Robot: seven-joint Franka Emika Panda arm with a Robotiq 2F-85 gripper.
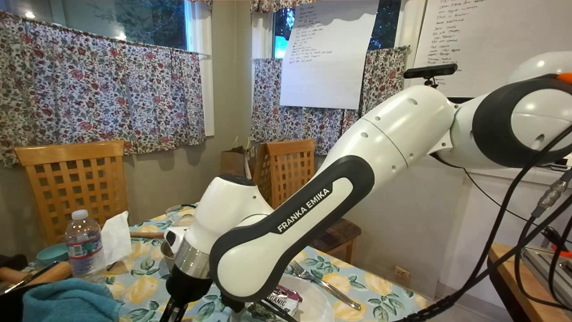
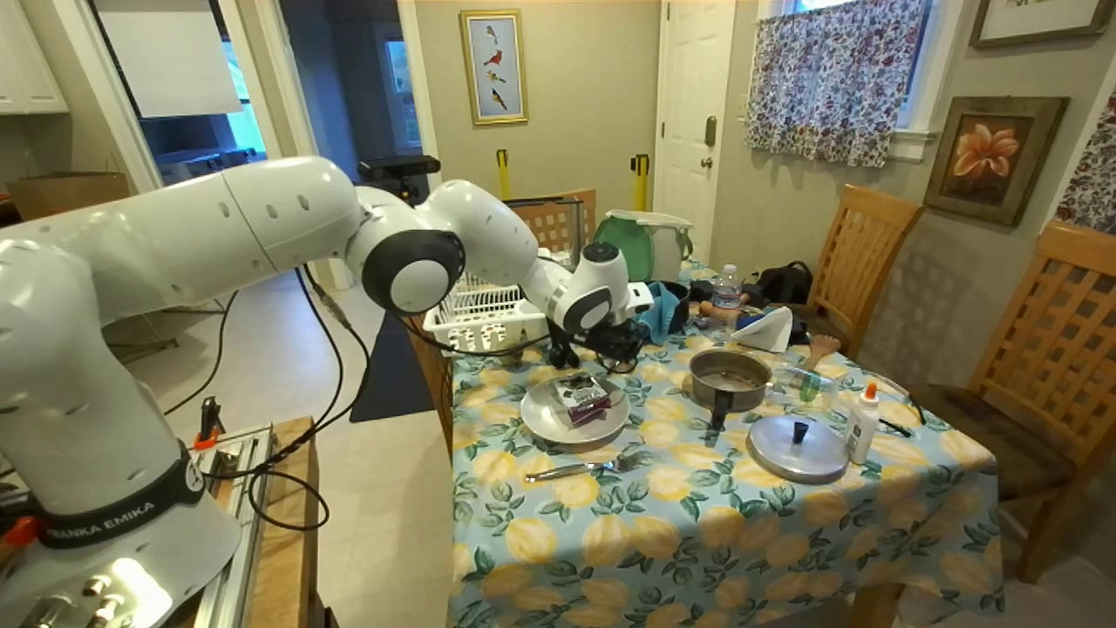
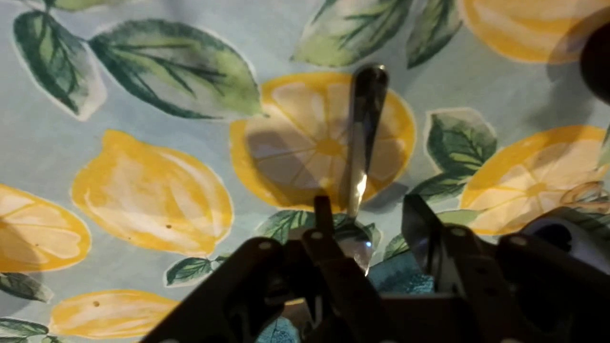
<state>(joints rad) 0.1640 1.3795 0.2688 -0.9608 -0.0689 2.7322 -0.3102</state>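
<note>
Black jointed jaws nearest in wrist view: well parted, nothing visibly gripped. Shiny silver metal spoon (image 3: 366,124) lies on pale-blue, lemon-printed surface (image 3: 481,83), bowl seen between the jaws, handle extending ahead; contact not discernible. Fuzzy teal cloth (image 3: 404,276) partly behind jaws.

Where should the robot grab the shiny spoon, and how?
Probably by the slim handle, coming straight down from above. The spoon lies on the tablecloth, long and narrow, so the open gripper could close across it from its two long sides. The rounded bowl, partly hidden, would likely be harder to pinch.
</note>
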